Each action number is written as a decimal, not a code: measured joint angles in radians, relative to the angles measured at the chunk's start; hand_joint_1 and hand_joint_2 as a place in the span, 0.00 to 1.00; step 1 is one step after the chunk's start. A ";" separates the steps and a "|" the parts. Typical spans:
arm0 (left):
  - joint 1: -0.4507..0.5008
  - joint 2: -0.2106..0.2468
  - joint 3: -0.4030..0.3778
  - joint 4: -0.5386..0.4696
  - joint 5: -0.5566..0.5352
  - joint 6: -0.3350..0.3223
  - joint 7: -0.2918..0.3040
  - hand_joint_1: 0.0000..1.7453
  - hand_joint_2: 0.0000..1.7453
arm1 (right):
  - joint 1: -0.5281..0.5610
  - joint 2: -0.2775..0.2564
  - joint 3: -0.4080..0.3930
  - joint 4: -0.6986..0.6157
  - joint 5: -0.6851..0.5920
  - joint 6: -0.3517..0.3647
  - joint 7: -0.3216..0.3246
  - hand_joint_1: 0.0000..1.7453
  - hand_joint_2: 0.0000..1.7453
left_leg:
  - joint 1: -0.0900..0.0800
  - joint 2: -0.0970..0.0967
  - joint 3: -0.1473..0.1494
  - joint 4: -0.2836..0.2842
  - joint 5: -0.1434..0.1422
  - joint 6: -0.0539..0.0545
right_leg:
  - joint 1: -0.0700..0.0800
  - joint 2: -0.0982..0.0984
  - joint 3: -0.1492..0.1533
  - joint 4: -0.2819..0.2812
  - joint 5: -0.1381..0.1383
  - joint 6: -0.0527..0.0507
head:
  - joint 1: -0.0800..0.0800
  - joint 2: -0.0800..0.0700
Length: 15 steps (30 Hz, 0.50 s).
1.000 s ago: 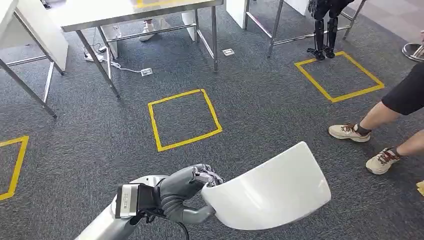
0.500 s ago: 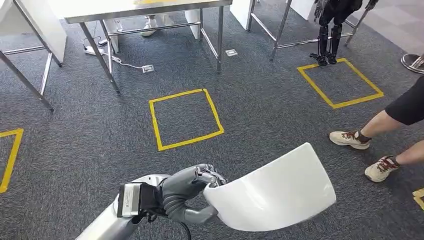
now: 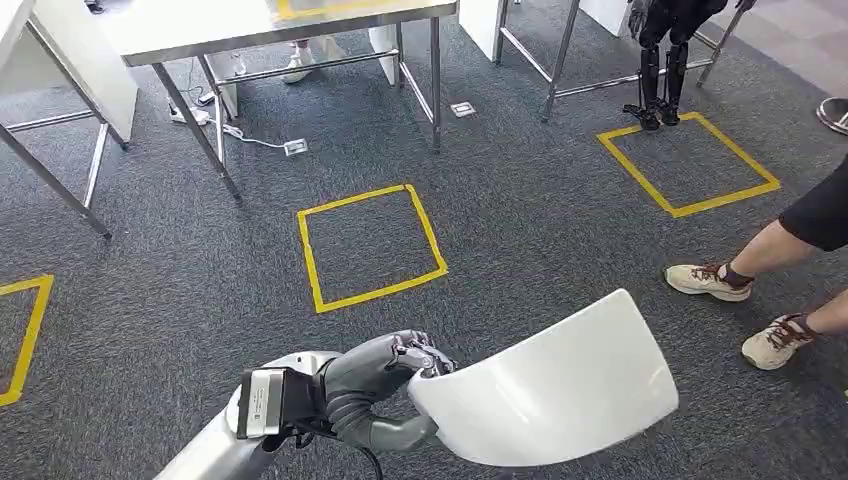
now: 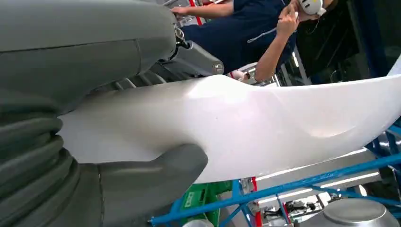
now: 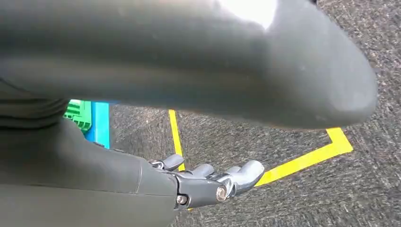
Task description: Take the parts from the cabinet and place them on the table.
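Observation:
My left hand [image 3: 375,390] grips the near edge of a large white curved panel [image 3: 550,390], which is held out low over the grey carpet at the bottom of the head view. In the left wrist view the thick grey thumb [image 4: 142,175] presses under the panel [image 4: 265,127] and the fingers lie over its top. My right hand [image 5: 142,179] hangs above the carpet with its fingers [image 5: 213,182] stretched out and nothing in them. A metal-legged white table [image 3: 250,20] stands at the far left.
A yellow taped square [image 3: 370,245] marks the carpet ahead, another [image 3: 690,160] at the far right. A person's legs and shoes [image 3: 708,280] stand at the right. A small black robot's legs [image 3: 660,60] stand far right. Cables and a socket box [image 3: 292,146] lie under the table.
The whole picture has shifted slightly as the camera moves. The left hand still holds the white panel the same way. The person's feet have stayed in place.

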 joint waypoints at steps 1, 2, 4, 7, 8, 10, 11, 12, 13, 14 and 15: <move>0.001 0.001 0.000 0.000 0.000 0.000 0.000 1.00 1.00 | 0.001 0.000 0.000 0.000 0.000 0.000 0.000 0.00 0.00 | 0.001 0.001 0.008 -0.036 0.041 0.001 | 0.000 0.001 0.010 0.000 -0.007 0.002 | -0.001 0.000; 0.001 0.001 0.000 0.000 0.000 0.000 0.000 1.00 1.00 | 0.001 0.000 0.000 0.000 0.000 0.001 0.000 0.00 0.00 | 0.001 0.002 0.034 -0.109 0.098 0.003 | 0.000 0.002 0.022 0.000 -0.015 0.004 | -0.002 0.000; 0.001 0.002 0.000 -0.003 0.000 0.000 0.000 1.00 1.00 | 0.001 0.001 0.000 0.000 0.000 0.002 -0.002 0.00 0.00 | 0.001 0.006 0.101 -0.285 0.190 0.012 | -0.001 0.002 0.042 0.000 -0.033 0.013 | -0.004 0.000; 0.007 0.003 0.000 -0.006 -0.004 0.000 0.001 1.00 1.00 | -0.001 0.001 0.000 0.000 0.000 0.002 -0.002 0.00 0.00 | -0.007 0.001 0.110 -0.302 0.164 0.026 | 0.005 0.001 0.043 -0.003 -0.040 0.033 | -0.003 0.000; 0.007 0.003 0.000 -0.006 -0.005 0.000 0.001 1.00 1.00 | 0.000 0.002 0.000 0.000 0.000 0.003 -0.003 0.00 0.00 | -0.007 -0.001 0.110 -0.305 0.161 0.034 | 0.003 0.001 0.047 0.004 -0.033 0.042 | -0.002 0.000; 0.008 0.003 0.000 -0.012 -0.008 0.000 0.001 1.00 1.00 | -0.003 0.002 0.000 0.000 0.000 0.004 -0.004 0.00 0.00 | 0.000 -0.003 0.131 -0.312 0.156 0.047 | 0.001 0.001 0.044 0.024 -0.040 0.051 | -0.001 0.000; 0.008 0.002 0.000 -0.013 -0.010 0.000 0.001 1.00 1.00 | -0.005 0.003 0.000 0.000 0.000 0.004 -0.005 0.00 0.00 | 0.000 -0.002 0.137 -0.313 0.152 0.054 | 0.001 0.002 0.019 0.070 -0.057 0.052 | 0.001 0.000; 0.008 0.001 0.000 -0.014 -0.010 0.000 0.001 1.00 1.00 | -0.006 0.003 0.000 0.000 0.000 0.004 -0.005 0.00 0.00 | 0.000 -0.001 0.141 -0.313 0.147 0.058 | 0.001 0.002 -0.026 0.143 -0.088 0.055 | 0.005 0.000; 0.010 0.002 0.000 -0.014 -0.010 0.000 0.001 1.00 1.00 | -0.005 0.003 0.000 0.000 0.000 0.004 -0.005 0.00 0.00 | -0.001 -0.001 0.144 -0.313 0.142 0.060 | 0.001 0.002 -0.076 0.220 -0.120 0.057 | 0.006 0.000; 0.012 0.002 0.000 -0.014 -0.012 0.000 0.001 1.00 1.00 | -0.002 0.003 0.000 0.000 0.000 0.004 -0.005 0.00 0.00 | -0.003 -0.002 0.147 -0.313 0.137 0.062 | 0.002 0.003 -0.127 0.290 -0.144 0.060 | 0.007 0.000; 0.014 0.002 0.000 -0.014 -0.012 0.000 0.001 1.00 1.00 | 0.000 0.003 0.000 0.000 0.000 0.004 -0.005 0.00 0.00 | -0.003 -0.005 0.153 -0.313 0.133 0.062 | 0.002 0.003 -0.158 0.320 -0.141 0.059 | 0.007 0.000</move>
